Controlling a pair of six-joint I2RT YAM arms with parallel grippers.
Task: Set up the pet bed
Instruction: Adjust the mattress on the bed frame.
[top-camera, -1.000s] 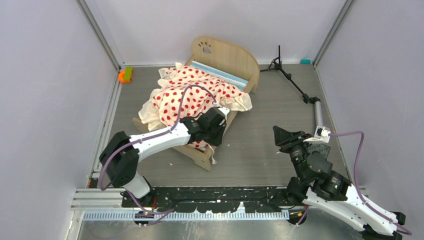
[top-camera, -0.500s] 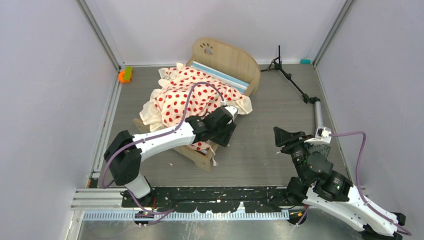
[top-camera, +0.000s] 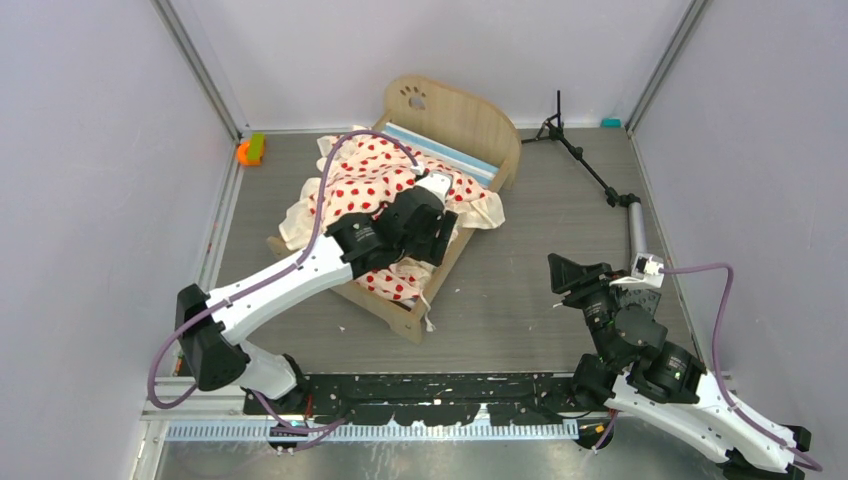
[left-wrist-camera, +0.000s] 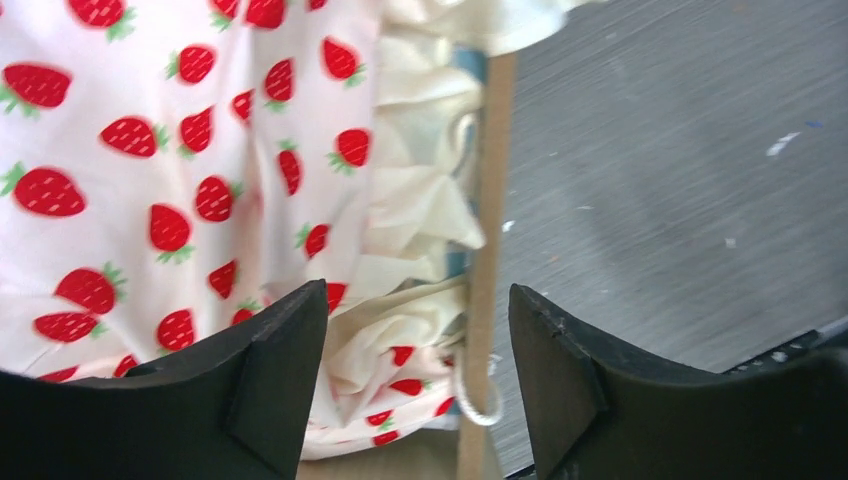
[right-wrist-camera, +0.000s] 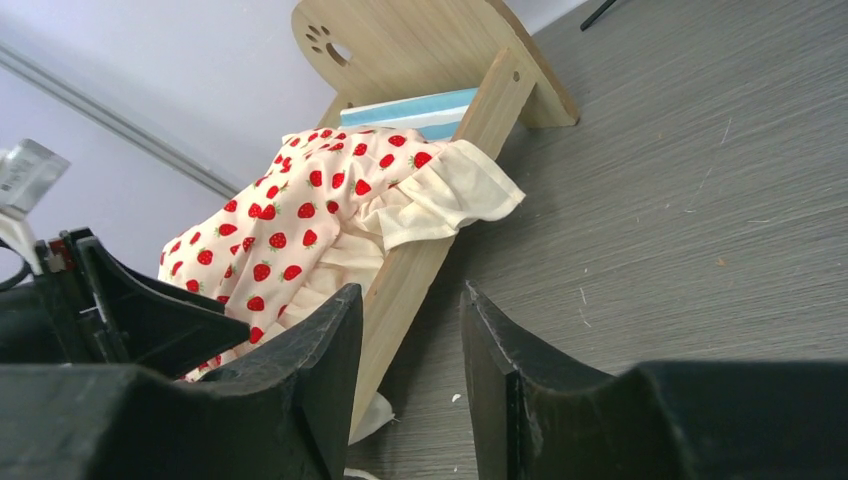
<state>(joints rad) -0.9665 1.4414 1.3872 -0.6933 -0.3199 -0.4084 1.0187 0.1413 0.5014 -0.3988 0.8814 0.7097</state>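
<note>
My left pincer (left-wrist-camera: 418, 295) hangs spread and empty over the strawberry-print bedding (left-wrist-camera: 150, 180), right where its cream ruffle spills onto the wooden side rail (left-wrist-camera: 487, 200). The pet bed (top-camera: 455, 110) stands mid-tabletop (top-camera: 540, 220) toward the back, its cover heaped crookedly and the striped mattress (top-camera: 450, 150) peeking out by the headboard. That cloth looks light, limp and quick to bunch, so I'd pinch a ruffled hem corner, not the middle. The frame looks stiff and easily nudged. Over on the right, my right pincer (right-wrist-camera: 410, 292) sits parted, holding nothing, well apart from the bed.
</note>
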